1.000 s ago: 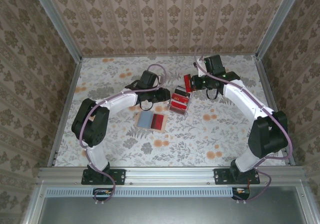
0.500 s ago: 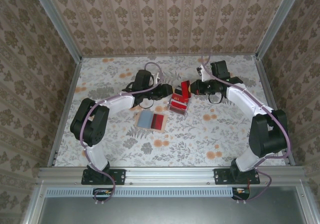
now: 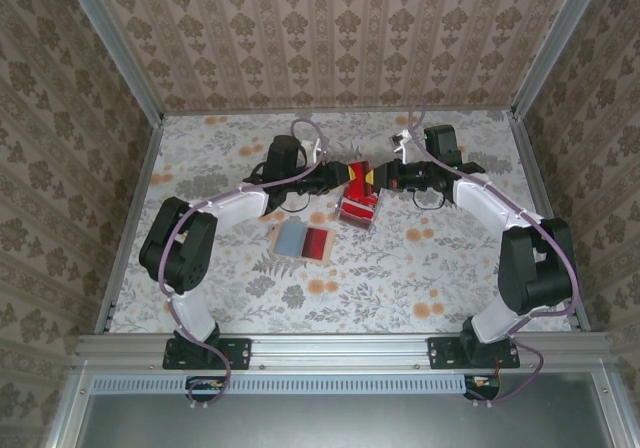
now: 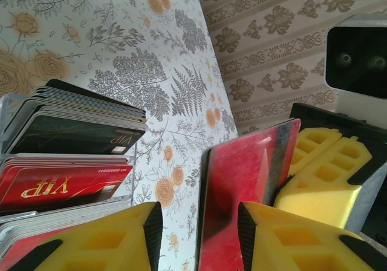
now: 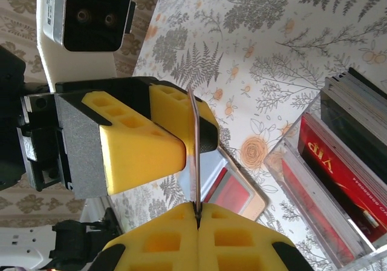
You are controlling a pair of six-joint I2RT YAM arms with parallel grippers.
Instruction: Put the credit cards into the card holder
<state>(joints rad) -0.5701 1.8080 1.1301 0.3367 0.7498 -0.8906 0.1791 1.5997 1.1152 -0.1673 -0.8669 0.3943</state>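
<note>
A red credit card (image 3: pixel 368 175) hangs in the air between both grippers, above the table. My right gripper (image 5: pixel 197 213) is shut on the card's (image 5: pixel 195 156) edge. My left gripper (image 4: pixel 198 228) stands open around the same card (image 4: pixel 248 180), which lies against its right finger, with a gap on the other side. More credit cards (image 3: pixel 358 208), red and black, stand stacked in a clear box just below. The tan card holder (image 3: pixel 303 241) lies open on the table, showing a grey and a red inner face.
The clear box of cards (image 4: pixel 72 138) sits close under the left gripper and beside the right one (image 5: pixel 338 156). The floral table (image 3: pixel 420 268) ends at metal rails and patterned walls on three sides.
My right gripper has carried the red card leftward. My left gripper has come up to meet it, and the card now sits between the left fingers.
</note>
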